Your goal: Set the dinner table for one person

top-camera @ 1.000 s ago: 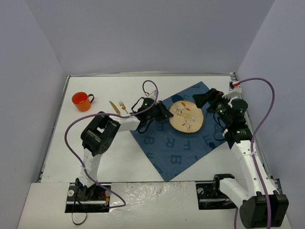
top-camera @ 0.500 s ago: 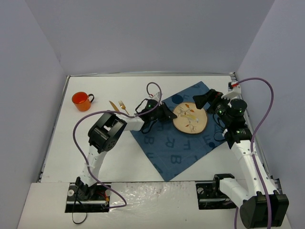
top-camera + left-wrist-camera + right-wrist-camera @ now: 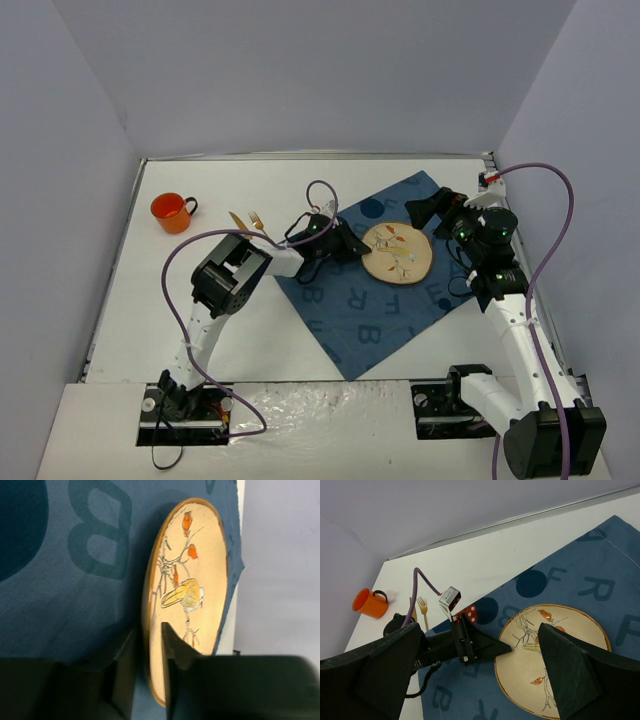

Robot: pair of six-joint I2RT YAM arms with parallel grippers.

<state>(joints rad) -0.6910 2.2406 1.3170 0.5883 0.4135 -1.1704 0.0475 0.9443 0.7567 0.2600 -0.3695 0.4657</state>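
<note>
A round tan plate [image 3: 398,251] with a bird-and-branch drawing lies on the blue letter-printed cloth [image 3: 370,310], which is spread on the white dinner table [image 3: 200,310]. My left gripper [image 3: 352,250] reaches in from the left. Its jaws are closed on the plate's near rim [image 3: 149,628], one finger on the plate's face [image 3: 192,570] and the other beneath it. My right gripper [image 3: 432,208] hovers above the plate's far right side, open and holding nothing. In the right wrist view its wide fingers [image 3: 479,627] frame the plate [image 3: 555,660] and the left gripper's tip.
An orange mug [image 3: 172,212] stands at the far left of the table. A gold fork [image 3: 258,222] and a knife [image 3: 238,222] lie between the mug and the cloth's left corner. Grey walls close the table on three sides.
My left arm has stretched further right, and the plate in its jaws has shifted slightly right and nearer on the cloth. The right arm has not moved.
</note>
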